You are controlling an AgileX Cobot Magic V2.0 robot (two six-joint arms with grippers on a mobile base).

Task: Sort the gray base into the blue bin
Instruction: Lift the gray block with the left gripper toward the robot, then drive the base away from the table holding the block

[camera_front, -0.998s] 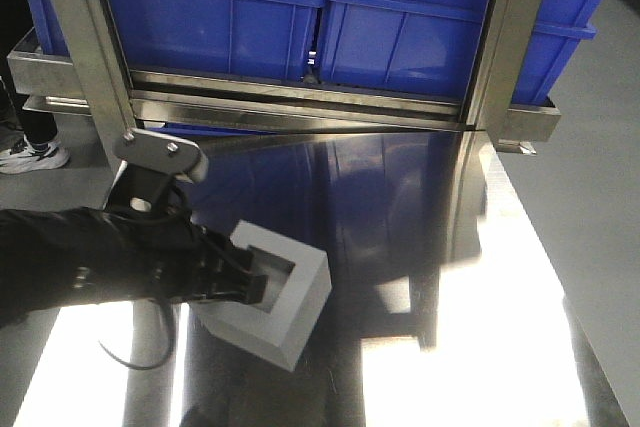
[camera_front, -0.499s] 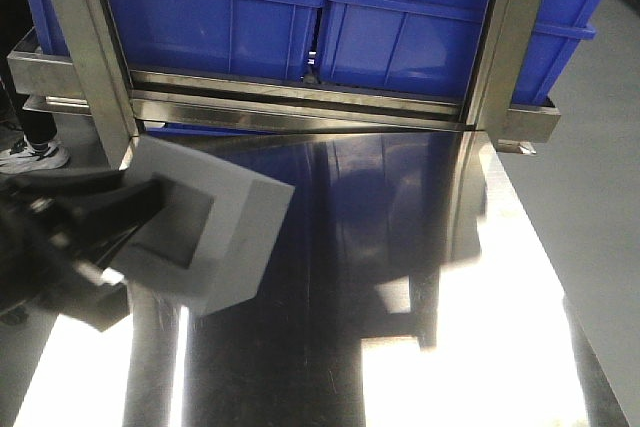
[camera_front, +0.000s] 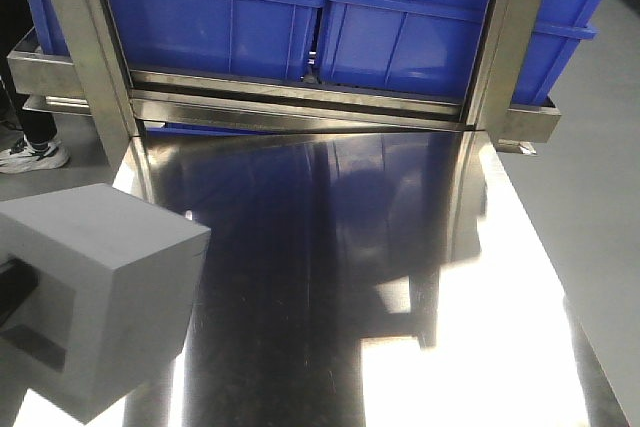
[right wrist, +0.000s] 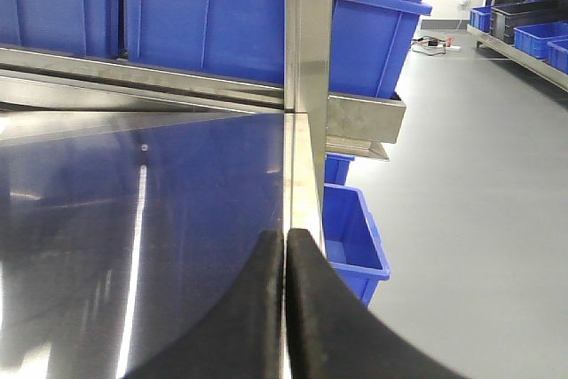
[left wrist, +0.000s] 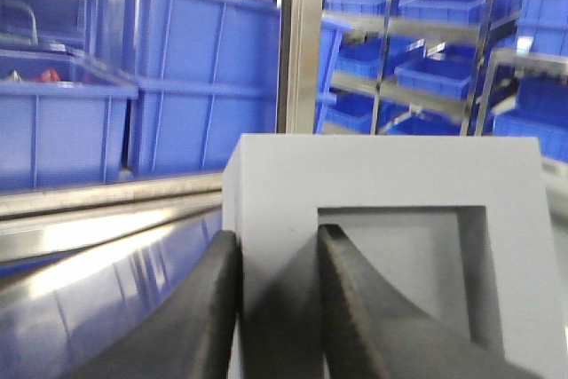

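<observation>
Gray base (camera_front: 95, 297) sat raised at lower left, one wall pinched by the left gripper (left wrist: 280, 308); the right gripper (right wrist: 284, 308) was clenched empty. It probably needed to clear the rim of the blue bin (camera_front: 400, 37), upper frame, before release.

Warehouse or stockroom: metal shelving racks (left wrist: 484, 42) stacked with rows of small blue plastic bins (left wrist: 435, 77), deep bright-blue plastic tubs (camera_front: 420, 37) on a steel frame (camera_front: 300, 97), smooth gray floor (right wrist: 470, 175).

The left gripper (left wrist: 277, 237) has two matte black jaws, smooth and curved, broad at the root and tapering to rounded tips. The right gripper (right wrist: 284, 235) has the same black pair.
</observation>
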